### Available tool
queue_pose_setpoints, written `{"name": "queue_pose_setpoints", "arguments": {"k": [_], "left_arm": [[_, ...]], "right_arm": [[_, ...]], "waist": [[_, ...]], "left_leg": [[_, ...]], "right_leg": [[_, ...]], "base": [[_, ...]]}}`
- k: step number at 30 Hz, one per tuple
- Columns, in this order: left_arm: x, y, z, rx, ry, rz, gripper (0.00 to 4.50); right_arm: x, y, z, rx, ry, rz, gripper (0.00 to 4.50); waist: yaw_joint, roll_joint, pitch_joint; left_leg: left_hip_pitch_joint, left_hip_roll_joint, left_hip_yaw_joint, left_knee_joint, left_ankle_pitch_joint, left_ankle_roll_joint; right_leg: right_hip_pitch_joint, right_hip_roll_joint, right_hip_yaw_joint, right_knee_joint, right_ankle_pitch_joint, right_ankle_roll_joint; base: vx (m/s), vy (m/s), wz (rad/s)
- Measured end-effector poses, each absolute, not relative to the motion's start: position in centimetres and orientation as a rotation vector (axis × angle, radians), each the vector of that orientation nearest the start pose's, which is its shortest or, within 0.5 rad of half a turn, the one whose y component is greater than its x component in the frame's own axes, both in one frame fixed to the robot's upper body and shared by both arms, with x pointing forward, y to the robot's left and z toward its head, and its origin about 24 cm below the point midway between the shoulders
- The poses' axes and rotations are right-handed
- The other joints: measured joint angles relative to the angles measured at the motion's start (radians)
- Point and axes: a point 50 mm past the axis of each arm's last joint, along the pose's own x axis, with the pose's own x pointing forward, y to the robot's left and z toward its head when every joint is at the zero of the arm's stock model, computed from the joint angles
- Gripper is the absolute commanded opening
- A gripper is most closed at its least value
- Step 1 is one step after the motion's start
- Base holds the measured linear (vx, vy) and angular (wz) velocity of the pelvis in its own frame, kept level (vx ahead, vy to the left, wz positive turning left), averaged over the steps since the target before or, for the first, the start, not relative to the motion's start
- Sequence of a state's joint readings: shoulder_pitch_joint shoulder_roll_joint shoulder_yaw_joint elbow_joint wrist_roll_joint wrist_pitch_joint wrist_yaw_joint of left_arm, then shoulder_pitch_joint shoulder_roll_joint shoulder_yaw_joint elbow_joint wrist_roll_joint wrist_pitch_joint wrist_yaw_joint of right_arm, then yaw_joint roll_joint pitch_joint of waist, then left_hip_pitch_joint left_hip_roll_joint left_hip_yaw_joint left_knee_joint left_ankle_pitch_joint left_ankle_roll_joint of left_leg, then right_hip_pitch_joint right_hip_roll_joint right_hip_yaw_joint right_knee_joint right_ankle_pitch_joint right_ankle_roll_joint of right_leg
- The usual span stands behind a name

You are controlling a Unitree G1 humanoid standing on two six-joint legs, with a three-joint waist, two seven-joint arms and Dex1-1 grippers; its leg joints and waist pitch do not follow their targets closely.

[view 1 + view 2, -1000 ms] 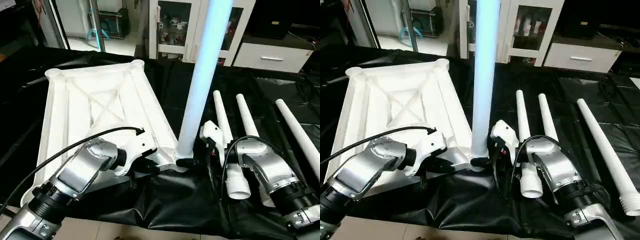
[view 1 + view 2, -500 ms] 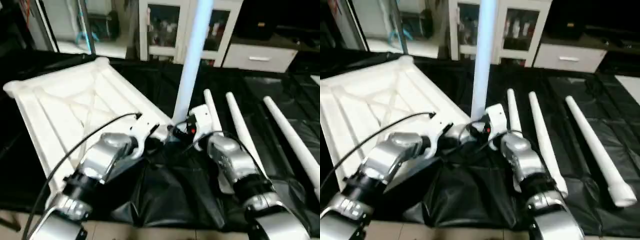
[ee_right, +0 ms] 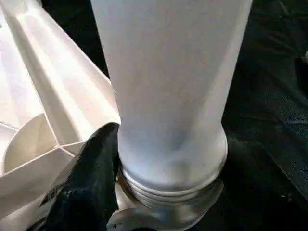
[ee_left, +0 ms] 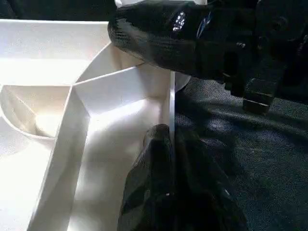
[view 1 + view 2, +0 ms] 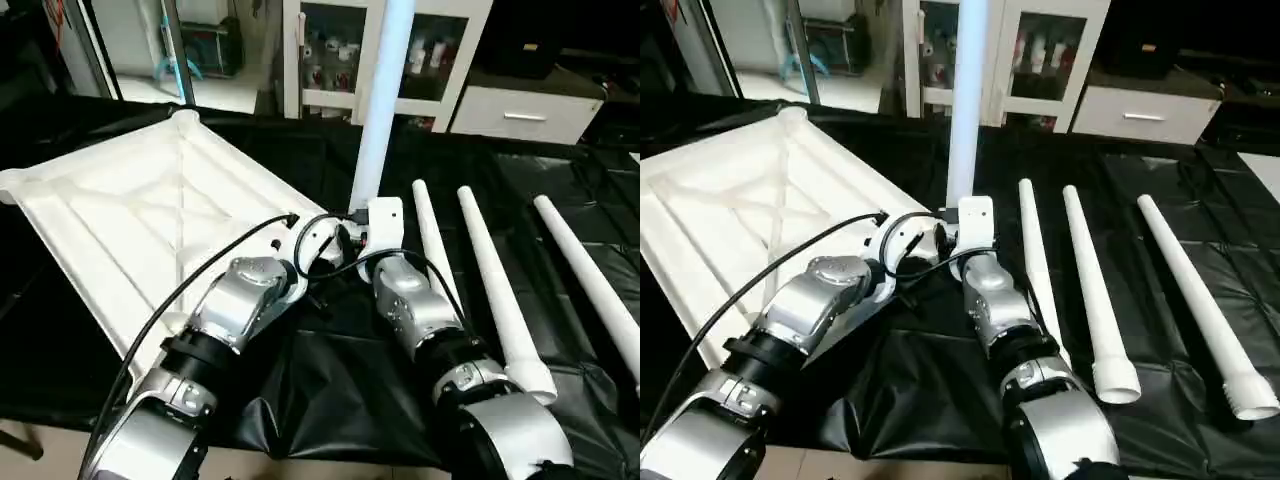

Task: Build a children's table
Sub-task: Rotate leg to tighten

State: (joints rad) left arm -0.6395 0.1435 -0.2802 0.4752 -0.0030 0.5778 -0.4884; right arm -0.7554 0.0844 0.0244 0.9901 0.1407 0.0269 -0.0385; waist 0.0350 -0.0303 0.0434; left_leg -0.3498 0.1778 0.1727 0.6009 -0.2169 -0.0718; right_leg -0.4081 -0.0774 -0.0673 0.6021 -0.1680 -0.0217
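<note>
The white tabletop (image 5: 130,210) lies upside down on the black sheet, its X ribs facing up. One white leg (image 5: 378,110) stands upright in the near right corner socket (image 3: 159,219). A band of thread shows at the leg's foot in the right wrist view. My left gripper (image 4: 169,96) is shut on the tabletop's thin rim beside that socket. My right gripper (image 5: 358,232) is closed around the base of the upright leg, with one black finger (image 3: 91,178) against its side. Three more legs (image 5: 500,290) lie side by side to the right.
The black sheet (image 5: 330,390) covers the work surface up to its near edge. Glass-door cabinets (image 5: 330,50) and a white drawer unit (image 5: 520,110) stand behind. A black cable (image 5: 200,285) runs along my left forearm.
The tabletop has turned on the black sheet, and the upright leg has moved with it. Both grippers stay at the same corner, the left on the rim and the right on the upright leg.
</note>
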Motion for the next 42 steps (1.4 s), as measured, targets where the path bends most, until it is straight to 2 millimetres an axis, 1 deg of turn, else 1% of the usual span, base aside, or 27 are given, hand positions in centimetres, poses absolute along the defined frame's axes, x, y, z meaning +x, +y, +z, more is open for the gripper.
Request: {"name": "queue_pose_setpoints", "arguments": {"k": [1, 2, 4, 7, 8, 10, 12, 14, 15, 16, 18, 20, 21, 23, 26, 29, 30, 32, 33, 34, 36, 38, 39, 42], "left_arm": [[33.7, 8.0, 5.4, 0.283, 0.52, -0.711, 0.0], [33.7, 8.0, 5.4, 0.283, 0.519, -0.714, 0.0], [33.7, 8.1, 5.4, 0.285, 0.514, -0.72, 0.0], [33.6, 8.1, 5.5, 0.297, 0.502, -0.745, 0.0], [33.6, 8.1, 5.6, 0.298, 0.498, -0.755, 0.0], [33.6, 8.0, 5.6, 0.3, 0.491, -0.768, 0.0], [33.5, 7.7, 5.6, 0.306, 0.484, -0.789, 0.0], [33.5, 7.6, 5.6, 0.312, 0.479, -0.796, 0.0], [33.4, 7.3, 5.6, 0.31, 0.477, -0.804, 0.0], [33.4, 7.3, 5.6, 0.31, 0.475, -0.809, 0.0], [33.4, 7.3, 5.6, 0.311, 0.469, -0.812, 0.0], [33.5, 7.2, 5.5, 0.304, 0.471, -0.807, 0.0], [33.5, 7.3, 5.4, 0.288, 0.475, -0.804, 0.44], [33.6, 7.5, 5.5, 0.258, 0.474, -0.796, 0.44], [33.6, 7.1, 5.7, 0.21, 0.46, -0.797, 0.72], [33.8, 6.9, 7.0, 0.165, 0.398, -0.8, 0.94], [33.9, 7.1, 7.5, 0.156, 0.376, -0.795, 0.94], [34.2, 8.0, 9.1, 0.141, 0.3, -0.768, 1.16], [34.3, 8.7, 10.0, 0.134, 0.254, -0.747, 1.23], [34.2, 9.5, 10.7, 0.125, 0.223, -0.739, 1.23], [33.7, 11.6, 11.6, 0.123, 0.193, -0.726, 1.23], [33.1, 13.4, 11.7, 0.14, 0.202, -0.708, 1.23], [32.6, 14.6, 11.7, 0.161, 0.219, -0.701, 1.23], [31.4, 16.8, 11.5, 0.198, 0.271, -0.702, 1.23]], "right_arm": [[36.0, -6.1, 3.6, 0.068, 0.304, 0.207, 2.73], [36.0, -6.1, 3.6, 0.066, 0.3, 0.209, 3.08], [36.0, -6.1, 3.7, 0.058, 0.291, 0.228, 3.43], [35.9, -6.7, 3.6, 0.022, 0.278, 0.268, 3.52], [35.9, -7.0, 3.7, 0.016, 0.266, 0.282, 3.69], [35.8, -7.8, 4.0, 0.008, 0.251, 0.306, 3.85], [35.1, -9.5, 4.4, -0.003, 0.23, 0.342, 3.99], [34.5, -10.2, 4.5, -0.004, 0.233, 0.37, 3.99], [33.8, -10.9, 4.7, -0.003, 0.231, 0.387, 3.99], [33.4, -11.4, 4.7, -0.002, 0.228, 0.397, 3.99], [32.4, -12.5, 5.1, -0.005, 0.225, 0.415, 3.99], [31.5, -13.3, 5.7, 0.005, 0.214, 0.436, 3.99], [31.0, -13.4, 6.2, 0.016, 0.204, 0.46, 4.08], [30.6, -13.4, 7.1, 0.018, 0.182, 0.492, 4.08], [30.1, -13.3, 7.7, 0.02, 0.173, 0.517, 4.08], [29.5, -13.6, 8.4, 0.015, 0.178, 0.552, 4.08], [29.3, -13.7, 8.6, 0.014, 0.18, 0.558, 4.08], [29.1, -13.6, 8.9, 0.023, 0.182, 0.573, 4.08], [29.1, -13.7, 8.9, 0.026, 0.187, 0.575, 4.08], [29.1, -13.6, 8.9, 0.028, 0.191, 0.58, 4.08], [29.0, -13.5, 9.0, 0.03, 0.192, 0.593, 4.08], [29.0, -13.4, 9.1, 0.028, 0.187, 0.611, 4.08], [28.9, -13.1, 9.2, 0.023, 0.19, 0.633, 4.08], [28.6, -12.7, 9.5, 0.009, 0.191, 0.691, 4.08]], "waist": [[0.0, 0.0, 0.0], [0.0, 0.0, 0.0], [-0.001, 0.001, 0.001], [-0.001, 0.004, 0.003], [-0.001, 0.007, 0.004], [0.001, 0.011, 0.006], [0.013, 0.011, 0.006], [0.016, 0.012, 0.006], [0.022, 0.013, 0.006], [0.023, 0.014, 0.007], [0.024, 0.014, 0.007], [0.023, 0.015, 0.007], [0.023, 0.016, 0.007], [0.021, 0.021, 0.008], [0.021, 0.021, 0.009], [0.026, 0.017, 0.011], [0.025, 0.016, 0.011], [0.022, 0.015, 0.012], [0.019, 0.013, 0.013], [0.016, 0.013, 0.013], [0.011, 0.013, 0.013], [0.012, 0.014, 0.013], [0.012, 0.014, 0.013], [0.016, 0.013, 0.014]], "left_leg": [[0.0, 0.0, 0.0, 0.0, 0.0, 0.0], [0.0, 0.0, 0.0, 0.0, 0.0, 0.0], [0.0, 0.0, 0.0, 0.0, 0.0, 0.0], [0.0, 0.0, 0.0, -0.001, 0.0, 0.0], [-0.001, 0.0, 0.0, -0.001, 0.0, 0.0], [-0.001, 0.0, 0.0, -0.002, 0.0, 0.0], [-0.001, 0.0, 0.0, -0.003, 0.0, 0.001], [-0.001, 0.0, 0.0, -0.004, 0.0, 0.002], [-0.001, 0.0, 0.0, -0.004, 0.0, 0.002], [-0.001, 0.0, 0.0, -0.004, 0.0, 0.001], [-0.001, 0.0, 0.0, -0.004, 0.0, 0.001], [-0.001, 0.0, 0.001, -0.004, 0.0, 0.001], [0.0, 0.0, 0.001, -0.004, 0.0, 0.001], [-0.001, 0.0, 0.001, -0.004, 0.0, 0.001], [-0.001, 0.0, 0.0, -0.004, 0.0, 0.001], [-0.002, 0.0, 0.0, -0.004, -0.001, 0.002], [-0.003, 0.0, 0.0, -0.004, -0.001, 0.003], [-0.005, 0.0, 0.001, -0.004, 0.001, 0.01], [-0.008, 0.0, 0.001, -0.004, 0.001, 0.01], [-0.008, 0.0, 0.001, -0.004, 0.001, 0.01], [-0.01, 0.0, 0.001, -0.004, 0.001, 0.01], [-0.008, 0.001, 0.001, -0.004, 0.001, 0.01], [-0.008, 0.001, 0.001, -0.004, 0.001, 0.01], [-0.008, 0.0, 0.001, -0.002, 0.001, 0.009]], "right_leg": [[0.0, 0.0, 0.0, 0.0, 0.0, 0.0], [0.0, 0.0, 0.0, 0.0, 0.0, 0.0], [0.0, 0.0, 0.0, 0.0, 0.0, 0.0], [-0.001, 0.0, 0.0, -0.001, 0.0, 0.0], [-0.001, 0.0, 0.0, -0.001, 0.0, 0.0], [-0.002, 0.0, 0.0, -0.002, 0.0, 0.0], [-0.002, 0.0, -0.001, -0.002, 0.0, 0.0], [-0.002, 0.0, -0.001, -0.002, -0.001, 0.001], [-0.002, 0.0, -0.001, -0.003, -0.001, 0.001], [-0.002, 0.0, -0.001, -0.003, -0.001, 0.001], [-0.001, 0.0, 0.0, -0.004, -0.001, 0.001], [0.0, 0.0, 0.0, -0.004, -0.001, 0.001], [0.001, 0.0, 0.0, -0.004, -0.002, 0.003], [0.0, 0.0, 0.0, -0.004, -0.003, 0.007], [0.0, 0.0, -0.001, -0.006, -0.003, 0.007], [-0.001, 0.0, -0.001, -0.007, -0.001, 0.004], [-0.001, 0.0, 0.0, -0.007, -0.001, 0.004], [-0.004, 0.0, 0.0, -0.007, -0.002, 0.004], [-0.006, 0.0, 0.0, -0.006, -0.002, 0.004], [-0.008, 0.0, 0.0, -0.006, -0.002, 0.004], [-0.01, 0.0, 0.0, -0.004, -0.003, 0.003], [-0.01, 0.001, 0.0, -0.004, -0.003, 0.003], [-0.01, 0.001, 0.0, -0.004, -0.003, 0.003], [-0.009, 0.001, 0.0, -0.003, -0.002, 0.003]], "base": [[0.0, 0.0, 0.0], [0.0, 0.0, 0.0], [0.0, 0.0, 0.0], [0.0, 0.0, 0.0], [0.0, 0.0, 0.0], [0.0, 0.0, 0.0], [0.0, 0.0, 0.0], [0.0, 0.0, 0.0], [0.0, 0.0, 0.0], [0.0, 0.0, 0.0], [0.0, 0.0, 0.0], [0.0, 0.0, 0.0], [0.0, 0.0, 0.0], [0.0, 0.0, 0.0], [0.0, 0.0, 0.0], [0.0, 0.0, 0.0], [0.0, 0.0, 0.0], [0.0, 0.0, 0.0], [0.0, 0.0, 0.0], [0.0, 0.0, 0.0], [0.0, 0.0, 0.0], [0.0, 0.0, 0.0], [0.0, 0.0, 0.0], [0.0, 0.0, 0.0]]}}
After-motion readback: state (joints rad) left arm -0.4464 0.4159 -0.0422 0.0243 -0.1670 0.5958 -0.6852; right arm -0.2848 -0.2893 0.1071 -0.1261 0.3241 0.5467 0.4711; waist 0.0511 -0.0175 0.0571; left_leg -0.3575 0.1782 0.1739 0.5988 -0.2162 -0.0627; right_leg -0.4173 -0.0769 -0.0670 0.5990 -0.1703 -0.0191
